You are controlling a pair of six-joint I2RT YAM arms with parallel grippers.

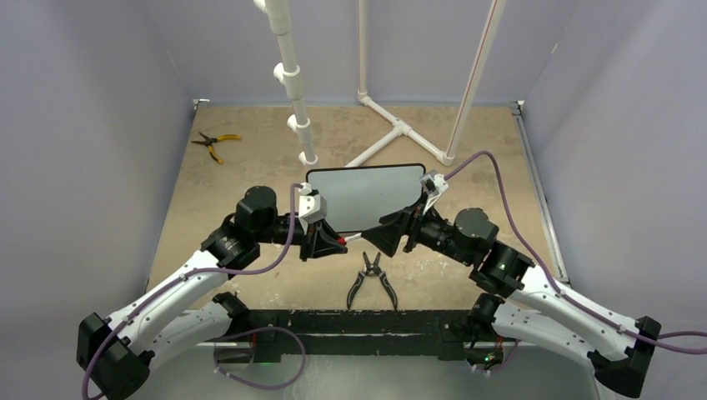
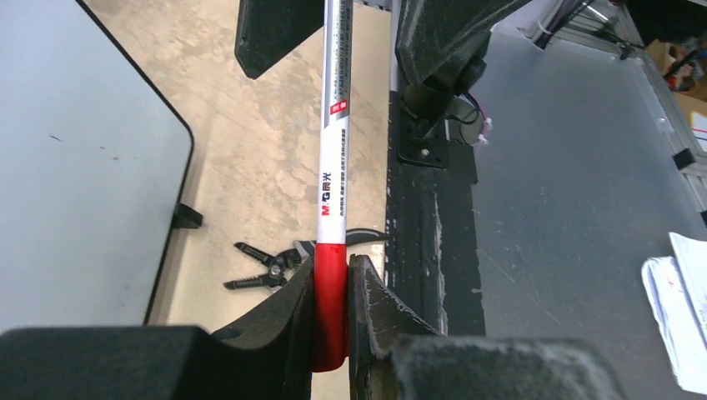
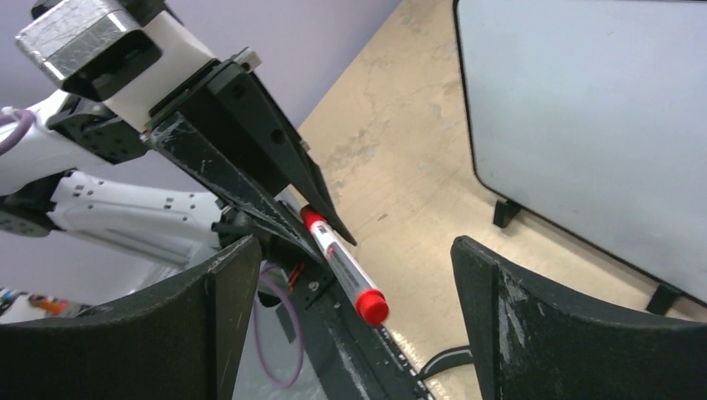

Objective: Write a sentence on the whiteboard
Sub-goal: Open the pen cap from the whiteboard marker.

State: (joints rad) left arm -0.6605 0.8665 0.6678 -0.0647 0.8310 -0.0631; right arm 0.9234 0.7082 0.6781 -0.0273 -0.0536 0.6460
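Whiteboard [image 1: 367,193] blank, sentence not yet begun. Left pincer [image 2: 332,265] clamped tight on one red end of marker [image 2: 335,167], barrel thrust out toward 3 o'clock, seemingly to offer other red end across. Right pincer [image 3: 354,240] spread wide, straddling that far end, not gripping; probably poised to close and pull off a cap, cap end hard to tell. Both pincers just at 6 o'clock of board, itself on small feet mid-tabletop [image 1: 250,150]. Black pliers [image 1: 371,282] farther toward 6 o'clock, apart.
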